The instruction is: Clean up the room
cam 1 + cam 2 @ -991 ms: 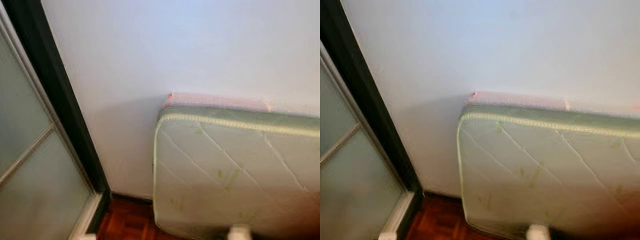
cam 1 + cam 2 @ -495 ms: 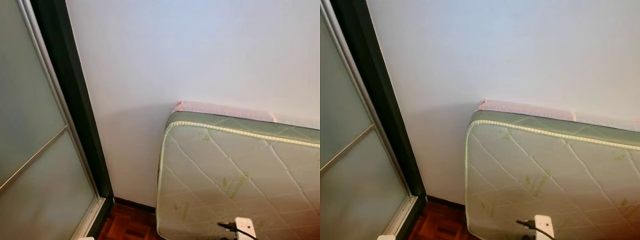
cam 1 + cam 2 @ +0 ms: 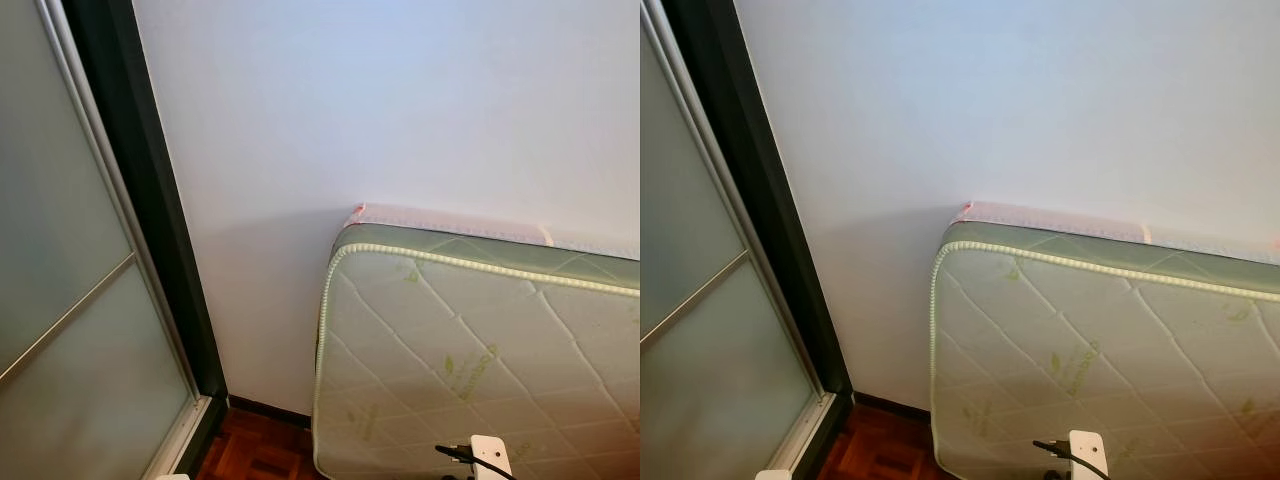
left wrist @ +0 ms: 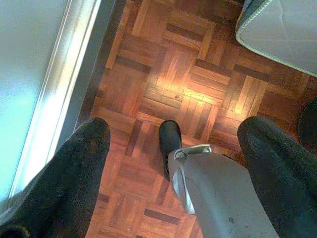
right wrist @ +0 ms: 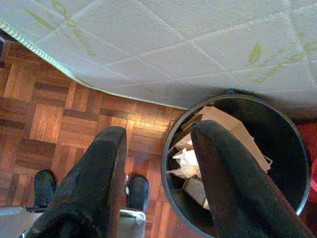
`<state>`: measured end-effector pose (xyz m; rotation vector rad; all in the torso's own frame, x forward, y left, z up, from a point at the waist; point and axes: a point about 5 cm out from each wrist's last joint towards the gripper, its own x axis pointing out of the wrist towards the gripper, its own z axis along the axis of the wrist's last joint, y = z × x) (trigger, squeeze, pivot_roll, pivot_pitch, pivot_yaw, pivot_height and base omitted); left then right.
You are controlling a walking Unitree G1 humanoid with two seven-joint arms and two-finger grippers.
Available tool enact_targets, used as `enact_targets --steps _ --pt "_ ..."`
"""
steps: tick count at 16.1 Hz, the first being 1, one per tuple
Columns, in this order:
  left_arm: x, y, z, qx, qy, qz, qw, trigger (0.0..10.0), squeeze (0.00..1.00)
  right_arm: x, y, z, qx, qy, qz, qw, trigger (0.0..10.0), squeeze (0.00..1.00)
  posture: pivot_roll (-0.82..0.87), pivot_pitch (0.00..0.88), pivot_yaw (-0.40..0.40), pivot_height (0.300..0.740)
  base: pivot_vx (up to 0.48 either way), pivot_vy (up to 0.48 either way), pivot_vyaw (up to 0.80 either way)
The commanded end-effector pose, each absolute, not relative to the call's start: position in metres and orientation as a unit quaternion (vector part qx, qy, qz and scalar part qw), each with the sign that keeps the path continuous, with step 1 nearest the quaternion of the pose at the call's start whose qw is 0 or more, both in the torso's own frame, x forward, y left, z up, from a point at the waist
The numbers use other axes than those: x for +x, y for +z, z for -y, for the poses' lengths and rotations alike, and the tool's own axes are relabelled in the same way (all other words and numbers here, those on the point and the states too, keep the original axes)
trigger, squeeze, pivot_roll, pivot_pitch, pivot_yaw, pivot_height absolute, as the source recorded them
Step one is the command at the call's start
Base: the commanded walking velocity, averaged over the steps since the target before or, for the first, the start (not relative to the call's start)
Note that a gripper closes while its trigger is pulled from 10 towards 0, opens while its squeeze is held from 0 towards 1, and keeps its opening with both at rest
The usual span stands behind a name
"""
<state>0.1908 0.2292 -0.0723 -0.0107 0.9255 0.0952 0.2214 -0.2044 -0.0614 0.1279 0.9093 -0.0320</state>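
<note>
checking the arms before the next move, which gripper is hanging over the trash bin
The right gripper: its open jaws hang above the black trash bin holding cardboard and paper. The left gripper hangs over bare parquet floor.

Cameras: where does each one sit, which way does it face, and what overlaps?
Left eye and right eye views: on the head, facing a white wall, a mattress leaning on it, a frosted sliding door; a white part with a black cable at the lower edge.
Left wrist view: looks down past the left gripper at the wood floor; the robot's foot shows.
Right wrist view: looks down past the right gripper at a black bin of paper scraps.
Shared: mattress, floor.
</note>
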Motion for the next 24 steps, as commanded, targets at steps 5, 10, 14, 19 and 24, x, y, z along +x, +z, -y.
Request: enact_targets --steps 5,10,14,19,24 --pt "0.1854 -0.0753 -0.2295 -0.002 0.042 -0.46 0.887 10.0 0.0 0.2214 -0.0611 0.2062 0.069 -0.022 -0.44 0.895 10.0 0.0 0.07 0.0 -0.054 0.74 -0.202 0.0 0.0" --pt "0.1855 -0.0753 -0.2292 -0.004 0.042 -0.459 0.888 10.0 0.0 0.2213 -0.0611 0.2063 0.068 -0.021 -0.442 0.894 10.0 0.0 0.07 0.0 -0.054 0.74 -0.286 0.0 0.0" --pt "0.1855 -0.0753 -0.2293 -0.004 0.043 -0.459 0.888 10.0 0.0 0.2214 -0.0611 0.2063 0.068 -0.02 -0.442 0.894 10.0 0.0 0.07 0.0 -0.054 0.74 -0.301 0.0 0.0" --pt "0.1856 -0.0752 -0.2293 -0.003 0.043 -0.458 0.888 10.0 0.0 0.2215 -0.061 0.2063 0.068 -0.021 -0.441 0.895 10.0 0.0 0.07 0.0 -0.054 0.74 -0.236 0.0 0.0" --pt "0.1852 -0.0754 -0.2292 -0.004 0.043 -0.459 0.888 10.0 0.0 0.2204 -0.0618 0.2071 0.061 -0.022 -0.449 0.891 10.0 0.0 0.07 0.0 -0.057 0.74 0.0 0.0 -0.15"
